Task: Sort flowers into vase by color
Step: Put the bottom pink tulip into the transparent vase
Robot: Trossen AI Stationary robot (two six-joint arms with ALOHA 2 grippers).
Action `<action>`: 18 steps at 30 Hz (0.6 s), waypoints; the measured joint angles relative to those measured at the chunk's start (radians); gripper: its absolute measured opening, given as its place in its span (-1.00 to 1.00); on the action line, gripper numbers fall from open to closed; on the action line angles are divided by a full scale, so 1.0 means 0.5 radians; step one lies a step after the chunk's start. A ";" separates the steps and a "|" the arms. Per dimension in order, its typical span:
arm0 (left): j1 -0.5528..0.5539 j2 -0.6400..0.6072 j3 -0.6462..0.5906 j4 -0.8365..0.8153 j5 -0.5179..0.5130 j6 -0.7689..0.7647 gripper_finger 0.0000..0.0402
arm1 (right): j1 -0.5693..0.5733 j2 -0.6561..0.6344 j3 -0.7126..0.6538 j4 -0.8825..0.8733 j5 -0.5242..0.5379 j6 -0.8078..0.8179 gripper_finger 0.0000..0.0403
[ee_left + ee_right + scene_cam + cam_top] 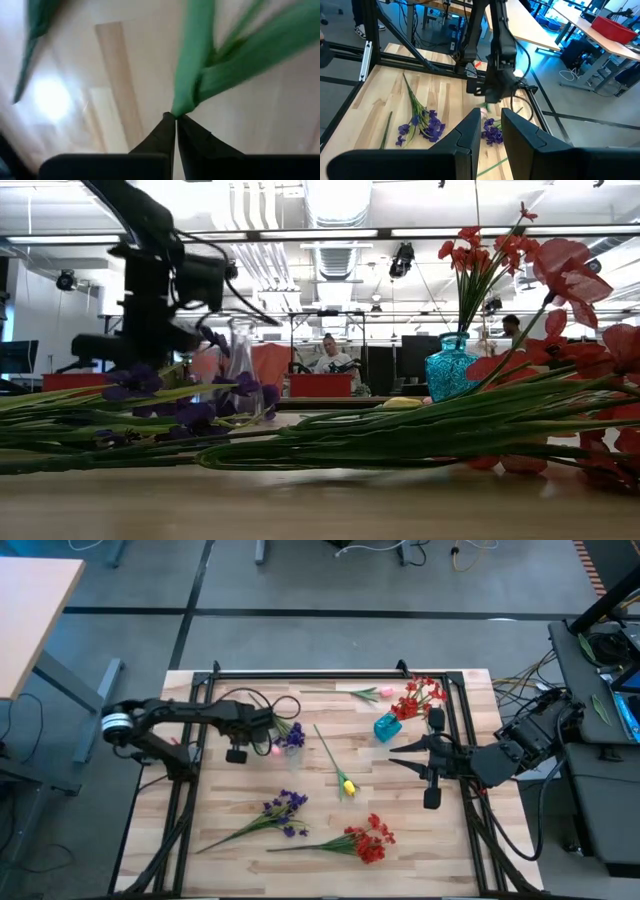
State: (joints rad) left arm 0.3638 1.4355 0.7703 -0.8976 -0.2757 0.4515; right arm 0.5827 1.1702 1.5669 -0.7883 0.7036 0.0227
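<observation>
My left gripper (272,732) hangs over the left part of the table, shut on a pink tulip's green leaves, near a purple blossom spray (292,736) beside a clear glass vase (240,365). Whether the spray reaches into that vase, I cannot tell. My right gripper (396,753) waits open near the table's right side, close to a blue vase (387,726) in which red sprays (422,694) stand upright. On the wood lie a second purple spray (284,808), a red spray (369,838), a yellow tulip (347,785) and another pink tulip (385,692). My left gripper pinches the pink tulip's green leaves (181,106) between its two fingertips (162,131), coming from above and pointing down at the table. Green leaves fan out from the pinch point. The purple blossoms (492,133) show just below and beside the gripper.
A black frame (300,673) runs along the table's far edge and down both sides. Bare wood lies between the vases and the near edge (320,880), apart from the lying flowers. A person (327,356) sits in the room far behind the table.
</observation>
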 joint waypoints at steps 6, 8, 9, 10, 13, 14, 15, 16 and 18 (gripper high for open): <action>0.001 -0.326 0.004 -0.208 -0.112 -0.085 -1.00 | 0.000 0.000 0.000 0.010 0.000 0.005 -0.65; 0.001 -0.450 0.022 -0.238 -0.108 -0.150 -1.00 | 0.000 0.000 0.000 0.018 0.000 0.005 -0.65; -0.002 -0.514 0.035 -0.240 -0.089 -0.180 -1.00 | 0.000 0.000 0.000 0.016 0.000 0.005 -0.65; -0.002 -0.582 0.044 -0.231 -0.049 -0.216 -1.00 | 0.000 0.000 0.000 0.018 0.000 0.005 -0.65; -0.005 -0.786 0.086 -0.110 0.175 -0.316 -1.00 | -0.001 0.000 0.000 0.017 0.000 0.000 -0.65; -0.005 -0.855 0.097 -0.047 0.268 -0.343 -1.00 | -0.001 0.000 0.000 0.017 0.000 -0.011 -0.65; -0.005 -0.927 0.106 0.013 0.363 -0.368 -1.00 | -0.001 0.000 0.000 0.018 0.001 -0.017 -0.65; -0.007 -0.994 0.117 0.067 0.436 -0.379 -1.00 | -0.001 0.000 0.000 0.017 0.001 -0.025 -0.65; -0.022 -1.115 0.149 0.132 0.481 -0.415 -1.00 | -0.001 0.000 0.000 0.017 0.004 -0.024 -0.65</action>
State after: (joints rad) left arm 0.3528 0.8778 0.8448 -0.8316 -0.0349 0.2440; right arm 0.5823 1.1702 1.5669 -0.7799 0.7055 0.0109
